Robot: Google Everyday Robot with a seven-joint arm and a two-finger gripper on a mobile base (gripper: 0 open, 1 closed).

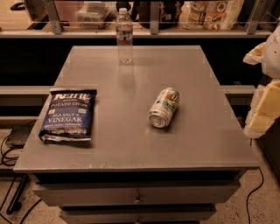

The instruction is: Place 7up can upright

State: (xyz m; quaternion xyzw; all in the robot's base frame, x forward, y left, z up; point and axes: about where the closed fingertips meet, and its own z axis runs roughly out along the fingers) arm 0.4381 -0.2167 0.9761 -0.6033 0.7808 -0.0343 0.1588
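Note:
The 7up can (164, 107) lies on its side on the grey table (131, 148), right of the middle. Its shiny metal end faces the front left, and its white-and-green label with the red-yellow mark faces up. My gripper (264, 111) shows as white and cream parts at the right edge of the view. It is beyond the table's right side and well apart from the can. It touches nothing on the table.
A blue Kettle chip bag (68, 115) lies flat at the table's left. A clear plastic water bottle (124, 36) stands upright at the back. Shelves with packaged goods (210, 13) run behind the table. Drawers (138, 197) sit below the front edge, and cables (8, 153) lie on the floor at left.

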